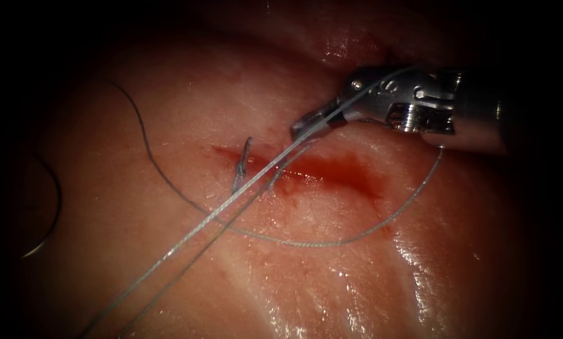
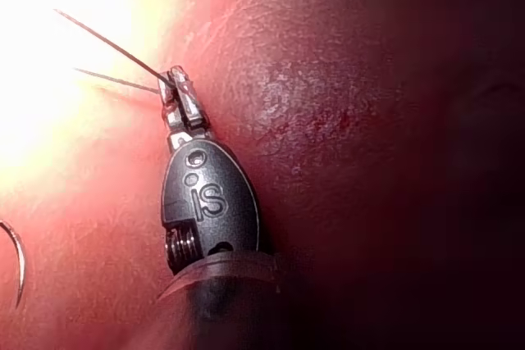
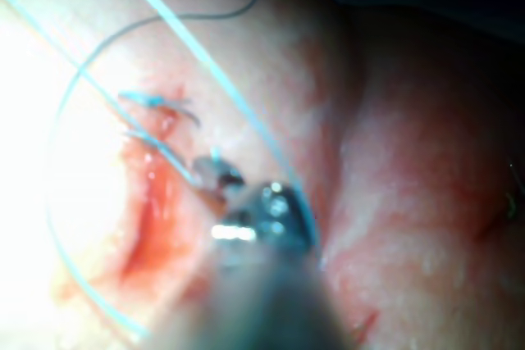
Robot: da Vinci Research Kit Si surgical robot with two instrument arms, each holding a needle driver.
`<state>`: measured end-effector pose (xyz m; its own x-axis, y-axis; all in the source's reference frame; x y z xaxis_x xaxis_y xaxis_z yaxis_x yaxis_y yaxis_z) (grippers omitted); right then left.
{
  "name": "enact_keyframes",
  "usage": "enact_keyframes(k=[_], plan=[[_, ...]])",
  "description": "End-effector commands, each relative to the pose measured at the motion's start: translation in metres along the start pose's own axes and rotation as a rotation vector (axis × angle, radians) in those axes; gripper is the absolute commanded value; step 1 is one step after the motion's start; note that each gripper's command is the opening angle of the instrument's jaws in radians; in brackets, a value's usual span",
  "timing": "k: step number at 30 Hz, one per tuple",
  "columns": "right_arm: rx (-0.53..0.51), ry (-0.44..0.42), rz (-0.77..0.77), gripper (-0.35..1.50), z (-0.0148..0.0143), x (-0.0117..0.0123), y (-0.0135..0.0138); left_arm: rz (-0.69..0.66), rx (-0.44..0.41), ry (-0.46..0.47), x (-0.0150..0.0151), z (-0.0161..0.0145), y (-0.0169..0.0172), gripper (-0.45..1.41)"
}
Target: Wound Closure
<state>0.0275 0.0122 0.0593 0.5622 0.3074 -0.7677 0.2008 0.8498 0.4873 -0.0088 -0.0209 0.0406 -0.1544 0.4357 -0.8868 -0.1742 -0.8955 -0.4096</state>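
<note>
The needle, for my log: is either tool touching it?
Apart. In the endoscope view the needle lies on the tissue far left of the cut, while the right tool grips thread. The left tool holds thread too.

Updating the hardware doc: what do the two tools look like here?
Left hand: small silver jaws, dark grey oval wrist stamped "IS" under two small circles, ridged metal at its base. Right hand: slim silver jaws, bright metal wrist with pins, grey shaft. Both hold thread; the needle lies free on the tissue, left of the cut.
</note>
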Motion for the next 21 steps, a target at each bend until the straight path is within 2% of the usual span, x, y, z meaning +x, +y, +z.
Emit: enact_keyframes(k=[1, 7, 11, 15, 21], plan=[[-0.006, -0.004, 0.002, -0.35, 0.0009, 0.0000, 0.0006, -0.011, -0.006, 0.002, -0.0008, 0.0004, 0.0013, -0.45], [-0.087, -0.034, 0.014, -0.35, 0.0006, -0.0005, 0.0017, -0.014, -0.012, 0.002, -0.0006, -0.0004, 0.0031, -0.45], [-0.123, -0.058, 0.005, -0.35, 0.0002, -0.0008, 0.0021, -0.018, -0.016, 0.001, -0.0008, -0.0003, 0.0033, -0.45], [-0.169, -0.119, -0.007, -0.35, -0.0006, -0.0017, 0.0026, -0.017, -0.018, 0.001, -0.0010, -0.0004, 0.0031, -0.45], [-0.194, -0.136, -0.004, -0.35, -0.0008, -0.0031, 0.0029, -0.017, -0.018, 0.001, -0.0010, -0.0005, 0.0031, -0.45]])
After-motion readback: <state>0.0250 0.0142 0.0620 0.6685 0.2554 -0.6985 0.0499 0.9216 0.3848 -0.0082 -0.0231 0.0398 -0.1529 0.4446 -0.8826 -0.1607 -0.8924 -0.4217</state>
